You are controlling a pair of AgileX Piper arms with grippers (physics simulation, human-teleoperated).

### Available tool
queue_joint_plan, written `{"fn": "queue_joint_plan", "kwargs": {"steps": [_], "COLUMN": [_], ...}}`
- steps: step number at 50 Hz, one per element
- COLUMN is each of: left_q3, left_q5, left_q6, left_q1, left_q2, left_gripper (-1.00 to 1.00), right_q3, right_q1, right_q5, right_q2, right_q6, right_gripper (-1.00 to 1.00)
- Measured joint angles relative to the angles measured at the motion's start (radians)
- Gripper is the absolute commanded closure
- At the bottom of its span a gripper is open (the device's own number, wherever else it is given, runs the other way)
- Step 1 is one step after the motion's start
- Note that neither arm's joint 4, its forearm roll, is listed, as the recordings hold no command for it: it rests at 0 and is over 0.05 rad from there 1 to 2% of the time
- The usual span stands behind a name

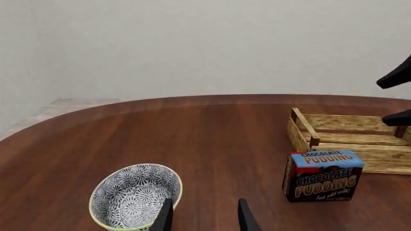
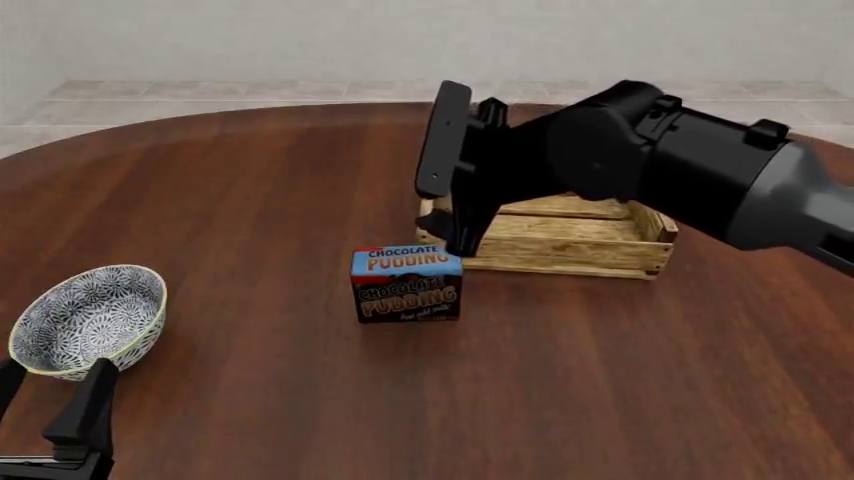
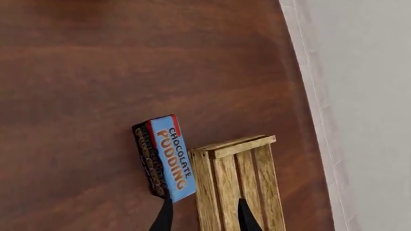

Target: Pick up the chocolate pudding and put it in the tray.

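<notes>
The chocolate pudding (image 2: 407, 284) is a small carton with a blue top and a brown front. It stands upright on the table just in front of the left end of the tray (image 2: 574, 238), a shallow crate of light wooden slats. It also shows in the left wrist view as the carton (image 1: 323, 175) beside the crate (image 1: 350, 139). My right gripper (image 2: 445, 220) hangs open above the tray's left end and the pudding (image 3: 168, 156), holding nothing; the tray's corner post (image 3: 234, 149) lies below its fingers. My left gripper (image 2: 51, 400) is open near the table's front left, far from the pudding.
A round white-and-grey patterned bowl (image 2: 87, 318) sits at the front left, right by the left gripper, and shows as the bowl (image 1: 134, 195) in the left wrist view. The dark wooden table (image 2: 267, 200) is round, with its far edge behind the tray.
</notes>
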State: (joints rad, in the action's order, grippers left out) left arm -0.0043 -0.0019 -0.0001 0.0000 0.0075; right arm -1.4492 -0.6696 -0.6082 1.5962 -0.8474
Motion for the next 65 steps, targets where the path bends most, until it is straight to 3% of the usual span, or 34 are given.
{"fn": "queue_joint_plan", "kwargs": {"steps": [36, 65], "left_q3": [0.000, 0.000], "left_q5": [0.000, 0.000], "left_q6": [0.000, 0.000], "left_q1": [0.000, 0.000], "left_q2": [0.000, 0.000], "left_gripper": [-1.00, -1.00], "right_q3": [-0.053, -0.111], "right_q1": [0.001, -0.010], "right_q5": [-0.110, -0.132], "right_q2": [0.062, 0.112], "right_q6": [-0.142, -0.167], "right_gripper": [-1.00, -1.00]}}
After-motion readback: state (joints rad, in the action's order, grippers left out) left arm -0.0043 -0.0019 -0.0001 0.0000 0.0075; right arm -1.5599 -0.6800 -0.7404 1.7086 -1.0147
